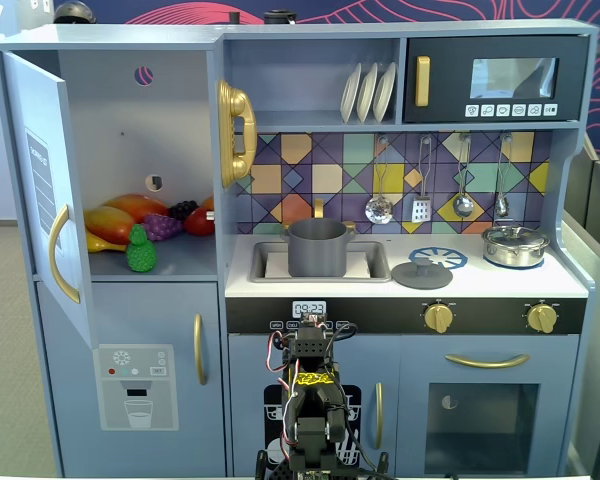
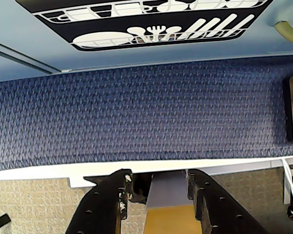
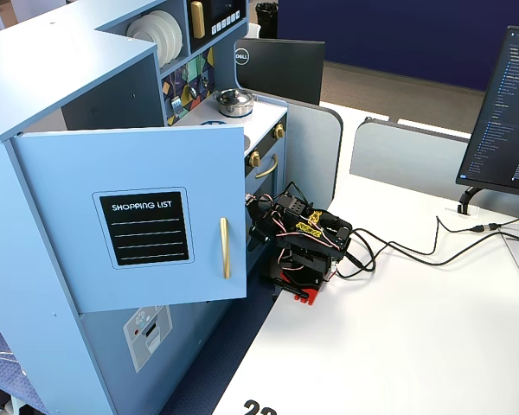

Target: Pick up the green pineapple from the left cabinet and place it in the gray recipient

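Fixed front view, left to right: left cabinet (image 1: 130, 150) with its door swung open, gold handle on the door. Green pineapple (image 1: 141, 250) stands upright at the front edge of the cabinet shelf, just in front of the purple grapes (image 1: 162, 226); orange and red toy fruit piled behind them. Right of the cabinet, the counter (image 1: 570, 280) holds the sink at its left end, with the gray recipient (image 1: 317, 247) sitting in the basin. Flat gray lid (image 1: 421, 273) lies near the counter's front edge, right of the sink. Shiny silver pot (image 1: 515, 245) sits near the back right corner. Arm is folded low in front of the kitchen, below the counter's front edge, well apart from the pineapple. In the wrist view the end effector (image 2: 158, 187) points at blue carpet, fingers apart, nothing between them.
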Tool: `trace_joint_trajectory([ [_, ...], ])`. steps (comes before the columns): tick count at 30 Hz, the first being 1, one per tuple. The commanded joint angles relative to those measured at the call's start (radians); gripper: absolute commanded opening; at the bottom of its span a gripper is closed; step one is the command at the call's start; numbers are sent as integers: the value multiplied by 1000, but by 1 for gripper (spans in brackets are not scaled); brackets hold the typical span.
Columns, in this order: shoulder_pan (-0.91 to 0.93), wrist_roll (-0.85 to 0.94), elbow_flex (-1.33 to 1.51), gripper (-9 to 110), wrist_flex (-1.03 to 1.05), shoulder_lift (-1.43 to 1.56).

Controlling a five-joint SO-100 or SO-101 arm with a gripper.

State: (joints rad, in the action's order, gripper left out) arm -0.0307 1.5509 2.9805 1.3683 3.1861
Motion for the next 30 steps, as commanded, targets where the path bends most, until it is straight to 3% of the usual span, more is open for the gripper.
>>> trace_joint_trajectory([
  [1,44,-18,21,1,163,-8],
  [9,69,-40,21,0,163,-8],
  [13,-29,-44,20,0,104,-9],
  [16,-278,-67,-21,0,-153,-31],
  [19,-532,-91,-110,0,-658,-152],
  [22,-749,-34,-183,0,-1289,-308],
  [23,-795,-8,-244,1,-1374,-365],
  [30,-847,-15,-584,20,-1393,-571],
])
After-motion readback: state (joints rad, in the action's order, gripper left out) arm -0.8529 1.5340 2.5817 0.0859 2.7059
